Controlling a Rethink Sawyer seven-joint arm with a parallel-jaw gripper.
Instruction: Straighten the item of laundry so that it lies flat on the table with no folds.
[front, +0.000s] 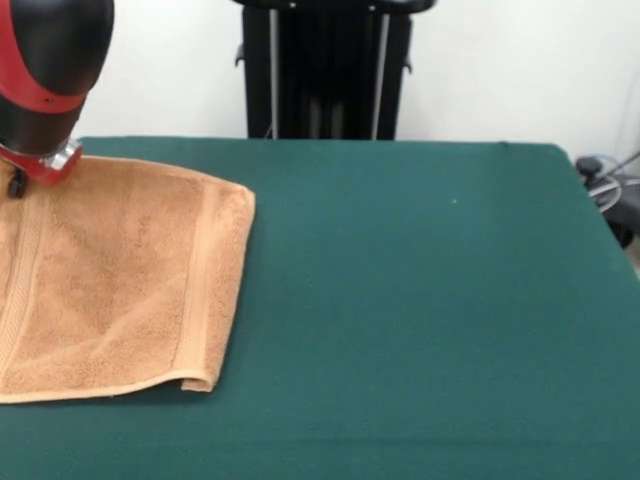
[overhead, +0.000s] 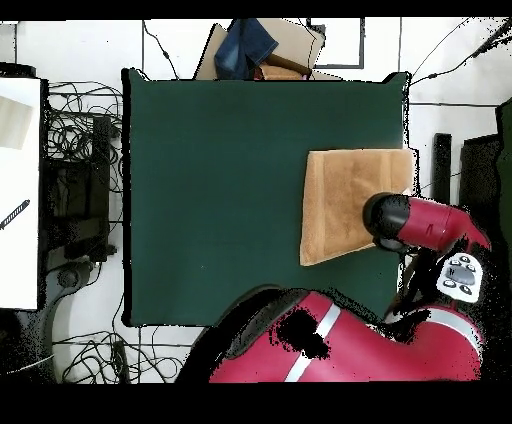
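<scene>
We see orange-tan terry towel (front: 110, 280) mostly flat on dark green felt table (front: 420, 300), near corner curled, gripper (front: 20, 180) at its far edge, grip state unclear.

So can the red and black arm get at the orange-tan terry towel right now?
Probably yes: the arm's end sits right over the towel's far edge, with nothing else lying on it.

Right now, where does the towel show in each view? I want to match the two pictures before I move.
Front view: the towel lies at the left edge, partly cut off, on the green table.
Overhead view: the towel lies at the table's right side, reaching its right edge.
Shared landmark: the arm's red and black end over one towel corner.
</scene>
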